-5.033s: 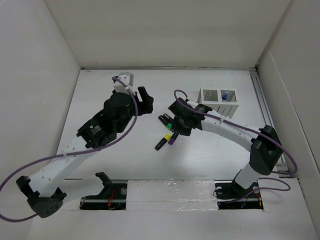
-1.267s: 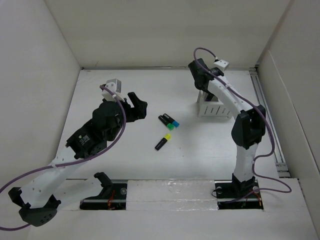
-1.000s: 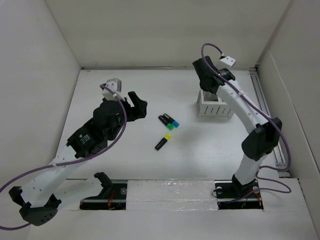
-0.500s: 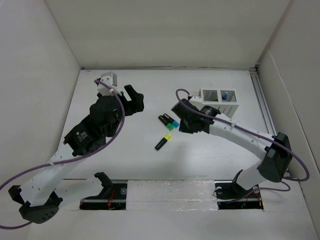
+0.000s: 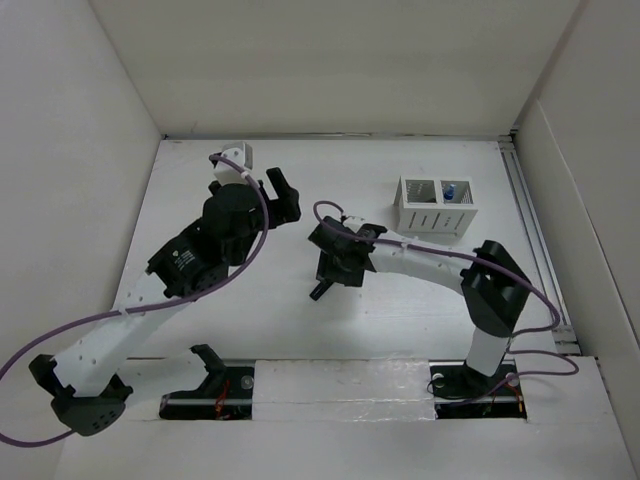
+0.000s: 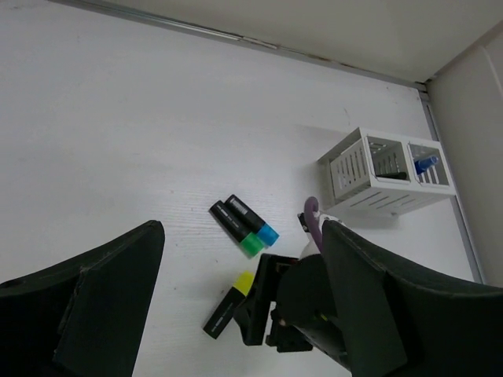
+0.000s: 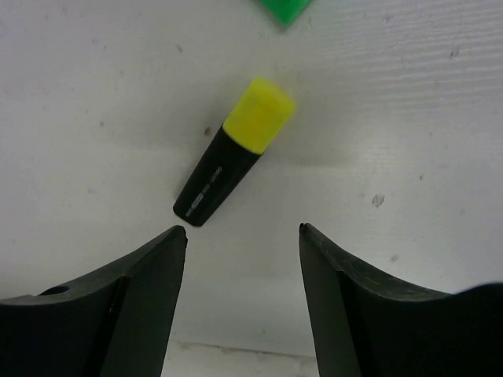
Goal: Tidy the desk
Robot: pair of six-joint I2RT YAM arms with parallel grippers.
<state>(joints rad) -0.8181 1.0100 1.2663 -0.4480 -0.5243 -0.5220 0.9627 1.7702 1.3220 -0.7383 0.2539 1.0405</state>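
Yellow highlighter (image 7: 234,151) is framed just beyond the jaws, not yet grasped.
Right gripper (image 7: 242,229) and left gripper (image 6: 244,228) are held released, empty. Blue item (image 5: 450,190) is stowed in organizer (image 5: 434,218); green highlighter (image 6: 236,229) and blue highlighter (image 6: 253,221) are left on desk (image 5: 400,310).

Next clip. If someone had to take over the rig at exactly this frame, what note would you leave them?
Left claw: open, empty, above the desk.
Right claw: open, empty, low over the desk, the yellow highlighter just ahead of its fingers.
Green highlighter and blue highlighter: side by side on the desk nearby.
Done: the organizer holds a blue item and something dark.
Left: likely all three highlighters go into the organizer, yellow first.
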